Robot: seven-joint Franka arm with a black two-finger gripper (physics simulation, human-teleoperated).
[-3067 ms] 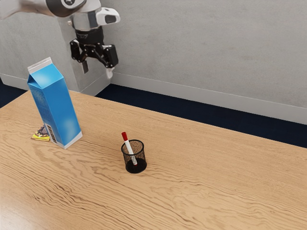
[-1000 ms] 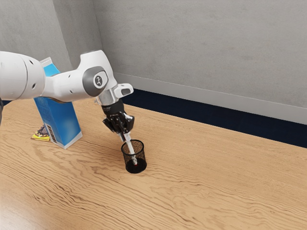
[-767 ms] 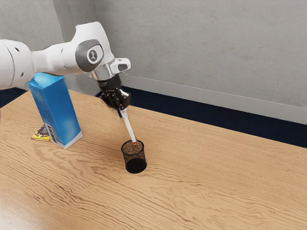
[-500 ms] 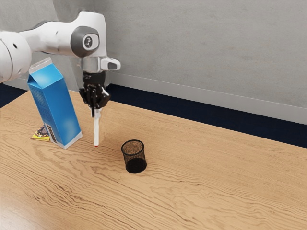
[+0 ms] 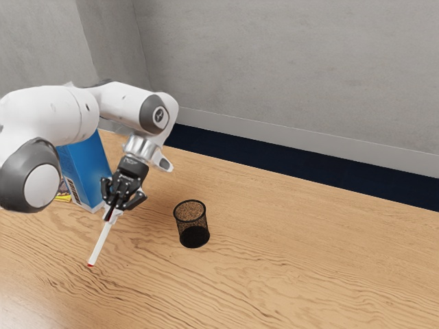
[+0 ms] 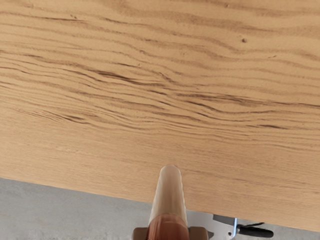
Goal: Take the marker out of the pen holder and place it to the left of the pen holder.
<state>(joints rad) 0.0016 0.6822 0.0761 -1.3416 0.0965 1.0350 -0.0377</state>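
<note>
Marker (image 5: 101,243) is out of the pen holder (image 5: 193,225) and gripped in my end effector (image 5: 112,212), clamped between both fingers (image 6: 140,233). Exterior view: marker slants down from the grip, low end pointing to that view's left, small bit of red at its tip. Can't tell if the tip touches the worktop (image 5: 274,253). Pen holder stands upright on the worktop, well apart from the marker, on the exterior view's right of it. Blue carton (image 5: 86,171) also upright, upper part hidden by my arm (image 5: 48,113). Packet with yellow on it (image 5: 63,199) is just beside the carton, partly covered from view. Grey wall (image 5: 288,68) behind, dark floor (image 5: 288,164) past the worktop edge. Wrist view: pale marker body sticks out from the fingers, reddish section at the grip, wood grain beyond; black object (image 6: 256,231) past the worktop edge, can't tell what.
</note>
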